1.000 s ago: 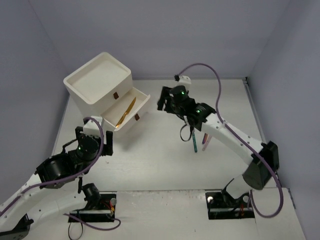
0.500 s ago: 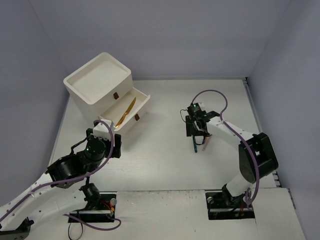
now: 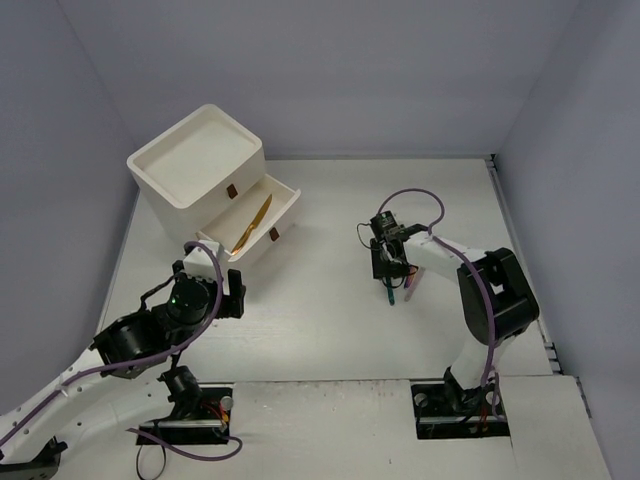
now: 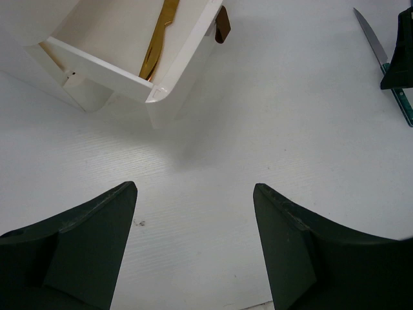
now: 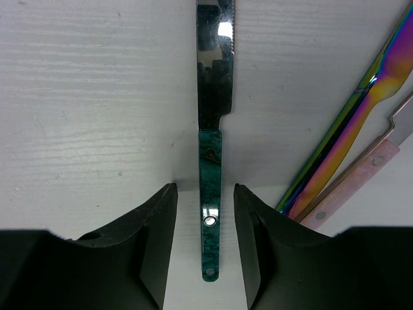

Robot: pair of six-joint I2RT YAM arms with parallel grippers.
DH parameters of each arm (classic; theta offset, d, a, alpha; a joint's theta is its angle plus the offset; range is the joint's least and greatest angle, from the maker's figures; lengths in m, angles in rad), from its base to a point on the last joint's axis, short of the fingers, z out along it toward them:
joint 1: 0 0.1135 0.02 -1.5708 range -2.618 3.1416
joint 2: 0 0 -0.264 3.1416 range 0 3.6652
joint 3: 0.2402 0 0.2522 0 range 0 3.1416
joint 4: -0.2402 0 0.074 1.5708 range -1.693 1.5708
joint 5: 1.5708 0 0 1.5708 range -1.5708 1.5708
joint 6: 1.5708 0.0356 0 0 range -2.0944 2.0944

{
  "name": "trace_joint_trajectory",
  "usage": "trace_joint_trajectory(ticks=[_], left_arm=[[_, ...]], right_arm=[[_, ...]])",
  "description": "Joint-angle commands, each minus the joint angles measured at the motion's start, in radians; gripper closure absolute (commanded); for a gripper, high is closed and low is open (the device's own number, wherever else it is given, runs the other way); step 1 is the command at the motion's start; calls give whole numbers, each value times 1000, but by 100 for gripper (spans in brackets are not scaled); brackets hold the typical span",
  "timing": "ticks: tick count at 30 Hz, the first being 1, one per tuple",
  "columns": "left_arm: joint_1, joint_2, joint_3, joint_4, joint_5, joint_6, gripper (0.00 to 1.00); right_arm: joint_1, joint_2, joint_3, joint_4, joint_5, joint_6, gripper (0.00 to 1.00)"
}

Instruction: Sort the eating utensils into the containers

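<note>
since 1.0 s ago: the right arm has folded in and dropped from its raised pose. the right gripper (image 3: 388,268) now sits low over the table (image 3: 320,310). the left arm has shifted a little to the right.

right gripper (image 5: 204,194): fingers (image 5: 155,219) spread and straddling the teal-handled knife (image 5: 211,139). a thin strip of table shows on each side of the handle, so nothing is pinched. the knife lies flat, handle between the fingers, blade pointing straight ahead of the gripper. just to the gripper's right lie a rainbow-tinted utensil (image 5: 348,148) and a pink handle (image 5: 368,174), both slanting away to the right. their working ends are out of view.

left gripper (image 4: 193,187): fingers apart and holding nothing, with bare table between them. ahead and to its left is one drawer (image 4: 103,64) pulled out of the cabinet, and a gold knife (image 4: 157,45) lies inside it. the drawer's brown handle (image 4: 222,26) is on the front, ahead of the gripper. far ahead to the right, the blade of the teal-handled knife (image 4: 371,35) shows at the edge of the left wrist view, beside a dark part of the right gripper.

top view: the left gripper (image 3: 212,280) is near the open drawer (image 3: 285,205) but apart from it. the gold knife (image 3: 252,225) lies lengthwise in that drawer.
</note>
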Motion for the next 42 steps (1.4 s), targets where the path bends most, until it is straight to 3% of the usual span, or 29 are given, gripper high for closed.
trace_joint_trajectory(ticks=[1,8,16,22,25,29,32,42], left_arm=[[7,13,10,38,18,-23,30],[7,30,8,38,29,-32,30],[7,33,15,36,49,-35,30],[7,25,25,32,49,-36,30],[7,17,52,5,32,-27,30],[7,22,114,-80,-27,-27,30],[7,21,152,-134,-66,-26,30],[11,-28,160,-179,-90,-25,30]], right_arm=[[-26,-2,-14,45,-43,-10,64],[-26,19,-29,70,-55,-6,75],[-25,33,12,77,-88,3,100],[5,-57,58,76,-189,45,100],[55,-176,123,79,-203,144,100],[159,-207,233,92,-175,275,100],[235,-185,331,164,-175,360,100],[325,1,563,379,-190,597,100]])
